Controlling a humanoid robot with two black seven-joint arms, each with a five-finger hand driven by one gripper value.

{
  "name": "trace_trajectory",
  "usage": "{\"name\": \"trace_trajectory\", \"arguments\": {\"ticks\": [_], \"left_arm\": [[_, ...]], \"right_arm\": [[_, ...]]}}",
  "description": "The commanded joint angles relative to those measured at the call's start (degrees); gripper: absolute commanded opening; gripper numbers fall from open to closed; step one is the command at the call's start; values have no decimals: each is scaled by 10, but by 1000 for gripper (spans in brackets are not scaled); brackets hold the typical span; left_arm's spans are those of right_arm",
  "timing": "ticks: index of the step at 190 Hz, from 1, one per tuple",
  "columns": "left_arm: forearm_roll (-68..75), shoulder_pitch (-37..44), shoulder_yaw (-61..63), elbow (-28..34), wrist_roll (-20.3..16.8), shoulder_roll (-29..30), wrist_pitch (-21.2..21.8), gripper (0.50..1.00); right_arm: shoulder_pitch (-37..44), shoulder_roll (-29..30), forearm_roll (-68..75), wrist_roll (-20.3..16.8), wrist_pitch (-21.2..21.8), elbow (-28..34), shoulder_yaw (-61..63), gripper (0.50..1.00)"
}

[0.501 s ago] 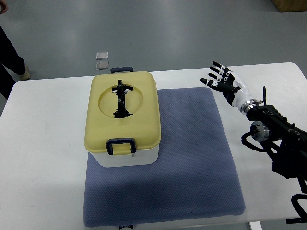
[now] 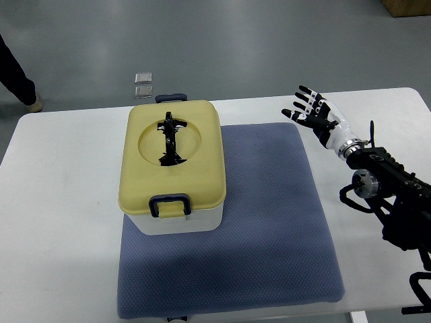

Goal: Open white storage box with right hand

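The white storage box [image 2: 176, 223] stands on the left part of a blue-grey mat [image 2: 269, 222]. Its yellow lid [image 2: 173, 158] is down, with a black folding handle [image 2: 168, 140] lying in a round recess. A dark blue latch [image 2: 169, 203] sits at the near edge and another [image 2: 171, 98] at the far edge. My right hand [image 2: 310, 111] hovers over the table to the right of the box, well apart from it, fingers spread and holding nothing. Its black arm runs to the right edge.
The white table [image 2: 60, 202] carries the mat. A person's dark trouser leg and shoe [image 2: 20, 84] show at the top left on the grey floor. Two small clear packets [image 2: 143, 83] lie on the floor beyond the table.
The person at the top left has shifted slightly out of view. My right hand and the box have not moved.
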Motion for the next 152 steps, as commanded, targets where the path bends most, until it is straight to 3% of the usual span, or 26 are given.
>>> {"name": "trace_trajectory", "arguments": {"ticks": [1,130,152], "left_arm": [[0,0,0,1,0,0,3,1000],[0,0,1,2,0,0,3,1000],[0,0,0,2,0,0,3,1000]], "right_arm": [[1,-3,1,-1,2,0,0,919],[7,-1,3,2,-2,-1,13,921],[7,-1,3,18,-3,-1,13,921]]}}
